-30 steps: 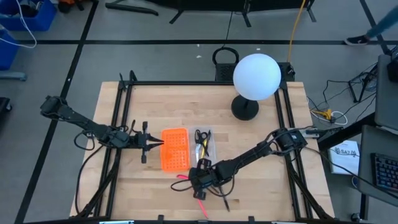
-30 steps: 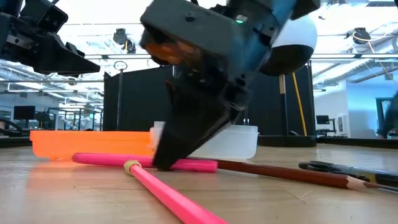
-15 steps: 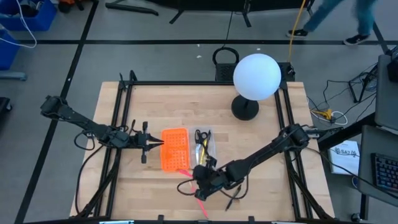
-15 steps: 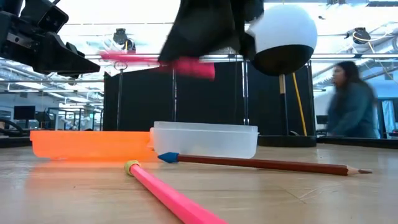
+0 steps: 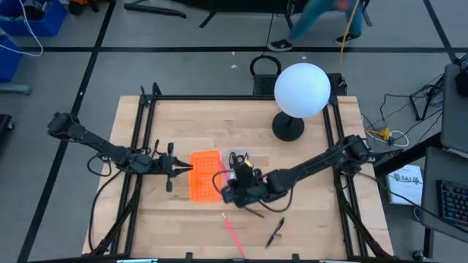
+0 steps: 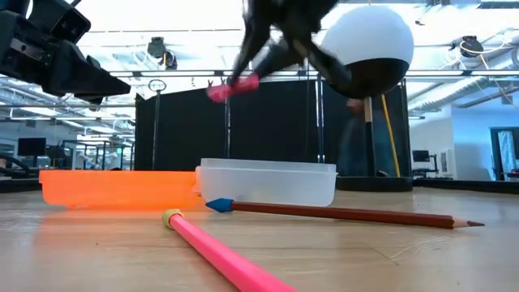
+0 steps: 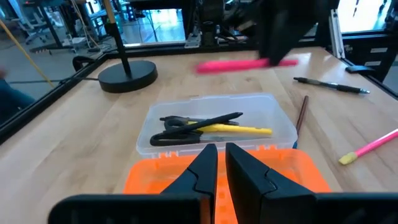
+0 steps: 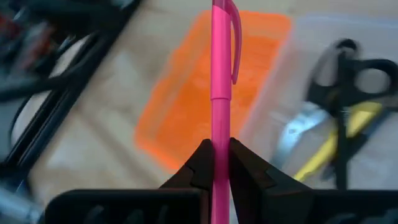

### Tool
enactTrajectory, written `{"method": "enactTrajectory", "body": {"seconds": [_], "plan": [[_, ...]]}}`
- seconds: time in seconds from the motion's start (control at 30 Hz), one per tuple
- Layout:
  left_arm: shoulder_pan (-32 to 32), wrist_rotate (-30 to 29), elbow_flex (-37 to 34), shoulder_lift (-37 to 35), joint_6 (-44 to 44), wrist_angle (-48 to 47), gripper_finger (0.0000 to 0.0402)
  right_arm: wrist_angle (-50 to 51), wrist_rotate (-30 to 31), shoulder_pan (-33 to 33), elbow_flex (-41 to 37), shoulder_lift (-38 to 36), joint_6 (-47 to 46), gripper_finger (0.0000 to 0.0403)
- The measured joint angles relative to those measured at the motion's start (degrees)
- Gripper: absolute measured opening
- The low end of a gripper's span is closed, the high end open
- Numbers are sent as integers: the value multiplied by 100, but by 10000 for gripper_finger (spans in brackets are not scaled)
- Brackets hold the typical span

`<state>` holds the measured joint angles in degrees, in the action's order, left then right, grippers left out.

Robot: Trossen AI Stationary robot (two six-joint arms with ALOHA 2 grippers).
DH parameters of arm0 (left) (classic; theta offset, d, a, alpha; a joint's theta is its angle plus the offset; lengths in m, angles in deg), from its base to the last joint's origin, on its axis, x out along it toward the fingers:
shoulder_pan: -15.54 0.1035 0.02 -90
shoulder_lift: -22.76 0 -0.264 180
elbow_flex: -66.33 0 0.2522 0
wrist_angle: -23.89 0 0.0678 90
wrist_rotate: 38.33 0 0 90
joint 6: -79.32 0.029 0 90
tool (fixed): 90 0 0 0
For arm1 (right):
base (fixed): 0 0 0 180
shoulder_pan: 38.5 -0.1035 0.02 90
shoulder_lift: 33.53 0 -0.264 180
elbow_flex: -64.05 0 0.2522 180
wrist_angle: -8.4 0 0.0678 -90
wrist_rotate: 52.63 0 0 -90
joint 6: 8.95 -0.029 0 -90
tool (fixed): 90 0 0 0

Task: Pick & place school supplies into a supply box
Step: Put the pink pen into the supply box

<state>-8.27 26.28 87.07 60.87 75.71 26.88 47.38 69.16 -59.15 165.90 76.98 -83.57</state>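
Pink pen [image 8: 220, 93]: I have it pinched in the right gripper [image 8: 214, 163], lifted clear of the worktop [image 5: 307, 146] and hanging over the seam between the orange panel [image 5: 205, 175] and the supply box [image 7: 273, 121]; in the low view it shows well above the box rim.
Right gripper: pressed together on the pen's barrel, sitting just beside the box's near end in the high view.
Supply box: clear tray, touching the orange panel's side; I see black-handled scissors [image 7: 180, 122] and a yellow pen [image 7: 239, 130] lying inside it.
Left gripper [image 7: 217, 163]: fingers nearly together with a narrow gap, nothing between them, hovering at the panel's far side from the box.
Loose supplies: a second pink pencil [image 6: 223, 261] with a yellow end, a brown pencil [image 6: 340, 213] with a blue end and a black pen [image 5: 275, 234] lie on the worktop, apart from the box.
Lamp: white globe [image 5: 301, 89] on a black base [image 5: 288, 128], well apart from my work.
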Motion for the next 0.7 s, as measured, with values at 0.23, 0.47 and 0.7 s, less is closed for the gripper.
{"method": "enactTrajectory", "body": {"seconds": [0.23, 0.47, 0.7], "plan": [[0, 0, 0, 1, -22, -26, 42, -425, -176, 477, -742, -1, -746, 21], [0, 0, 0, 2, 8, -62, 42, -1238, -647, 862, -1351, 1, -759, 21], [0, -13, 0, 2, 28, -63, 42, -1736, -818, 1043, -1630, 138, -734, 21]]}}
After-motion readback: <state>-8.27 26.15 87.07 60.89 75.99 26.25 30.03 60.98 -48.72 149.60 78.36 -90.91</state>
